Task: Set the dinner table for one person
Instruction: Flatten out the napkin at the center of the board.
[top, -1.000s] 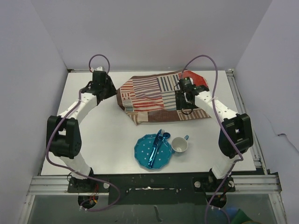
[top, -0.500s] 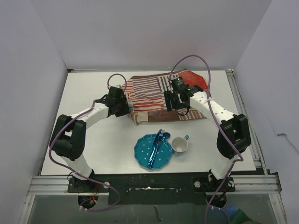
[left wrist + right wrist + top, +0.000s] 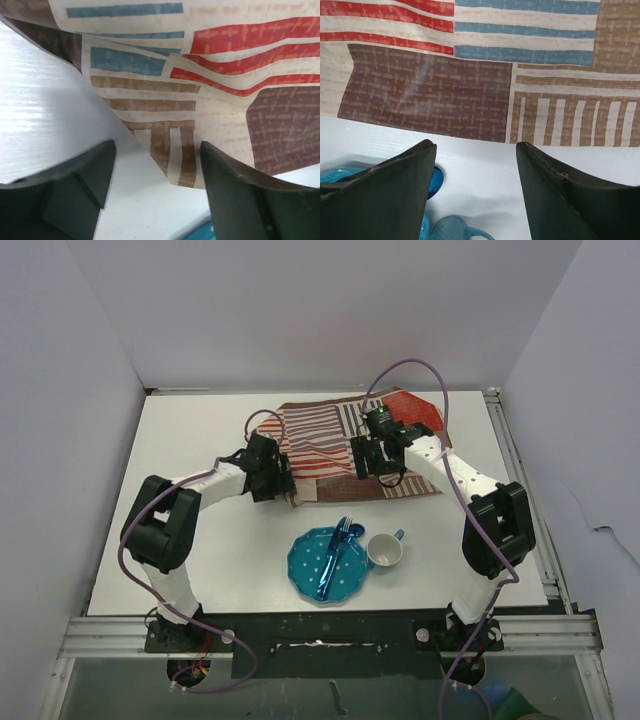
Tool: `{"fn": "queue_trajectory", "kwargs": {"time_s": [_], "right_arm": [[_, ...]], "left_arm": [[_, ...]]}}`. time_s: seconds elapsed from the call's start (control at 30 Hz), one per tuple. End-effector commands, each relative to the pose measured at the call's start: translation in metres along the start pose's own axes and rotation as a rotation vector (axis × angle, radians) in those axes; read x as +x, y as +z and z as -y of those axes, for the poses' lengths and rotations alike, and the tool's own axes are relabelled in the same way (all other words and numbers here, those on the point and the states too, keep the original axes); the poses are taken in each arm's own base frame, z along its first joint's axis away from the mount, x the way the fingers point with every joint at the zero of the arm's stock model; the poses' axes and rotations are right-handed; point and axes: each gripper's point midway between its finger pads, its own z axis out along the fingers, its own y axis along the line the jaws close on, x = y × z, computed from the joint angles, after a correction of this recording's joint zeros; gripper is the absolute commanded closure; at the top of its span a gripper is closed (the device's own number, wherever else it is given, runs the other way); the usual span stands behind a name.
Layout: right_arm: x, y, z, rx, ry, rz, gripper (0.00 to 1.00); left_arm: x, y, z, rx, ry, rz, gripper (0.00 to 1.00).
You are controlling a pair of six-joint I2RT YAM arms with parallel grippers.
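Broadly, the white worktop [image 3: 190,440] fills the middle of the top view. It is a flat, matt rectangle with aluminium rails along its near and right edges.

Left of centre, the left fingers [image 3: 75,185] are spread wide and grip nothing. Between them lies the near left corner of the striped patchwork mat [image 3: 330,445]. The mat sits in the upper middle of the frame, in red, brown and blue bands. Whether the tips touch the cloth is hard to tell.

In the lower centre a teal dotted plate [image 3: 305,565] carries blue cutlery [image 3: 335,552], and a pale cup [image 3: 384,552] stands just beside the plate on its right.

Right of centre, the right fingers [image 3: 380,190] are likewise wide apart and empty. They hang over the mat's near edge, with bare worktop showing between them.
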Motion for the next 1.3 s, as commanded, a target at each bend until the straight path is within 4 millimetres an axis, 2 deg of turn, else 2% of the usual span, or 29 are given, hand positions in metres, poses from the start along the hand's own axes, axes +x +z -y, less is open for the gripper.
{"fn": "queue_trajectory", "kwargs": {"time_s": [0.0, 0.03, 0.07, 0.1, 0.13, 0.27, 0.37, 0.5, 0.6, 0.8, 1.03, 1.17, 1.27], "right_arm": [[-0.010, -0.008, 0.001, 0.010, 0.002, 0.047, 0.34], [-0.010, -0.008, 0.001, 0.013, 0.002, 0.046, 0.34], [-0.010, -0.008, 0.002, 0.017, 0.002, 0.048, 0.34], [-0.009, -0.008, 0.003, 0.020, 0.002, 0.046, 0.34], [-0.008, -0.008, 0.003, 0.023, 0.002, 0.045, 0.34], [-0.007, -0.008, 0.007, 0.036, 0.000, 0.042, 0.34], [-0.005, -0.004, 0.010, 0.046, 0.001, 0.038, 0.34], [0.000, 0.006, 0.017, 0.066, 0.009, 0.017, 0.35], [0.003, 0.014, 0.022, 0.070, 0.021, 0.009, 0.35], [0.008, 0.020, 0.023, 0.070, 0.026, -0.005, 0.36], [0.011, 0.023, 0.025, 0.075, 0.027, -0.008, 0.36], [0.014, 0.026, 0.025, 0.072, 0.030, -0.015, 0.36], [0.016, 0.029, 0.025, 0.072, 0.033, -0.020, 0.36]], "left_arm": [[-0.012, 0.009, 0.011, 0.018, 0.013, 0.041, 0.41], [-0.011, 0.013, 0.010, 0.010, 0.014, 0.038, 0.51], [-0.012, 0.016, 0.009, 0.002, 0.014, 0.038, 0.67], [-0.012, 0.019, 0.007, -0.010, 0.013, 0.036, 0.91], [-0.013, 0.021, 0.007, -0.015, 0.010, 0.036, 1.00], [-0.022, 0.021, 0.013, -0.010, 0.020, 0.068, 1.00], [-0.039, 0.012, 0.026, 0.008, 0.041, 0.122, 1.00], [-0.069, -0.010, 0.046, 0.033, 0.064, 0.192, 1.00], [-0.100, -0.030, 0.064, 0.041, 0.077, 0.250, 1.00], [-0.153, -0.069, 0.100, 0.073, 0.098, 0.339, 1.00], [-0.164, -0.085, 0.104, 0.040, 0.127, 0.337, 1.00], [-0.173, -0.101, 0.106, 0.019, 0.153, 0.344, 1.00], [-0.168, -0.105, 0.105, 0.002, 0.169, 0.313, 1.00]]}}
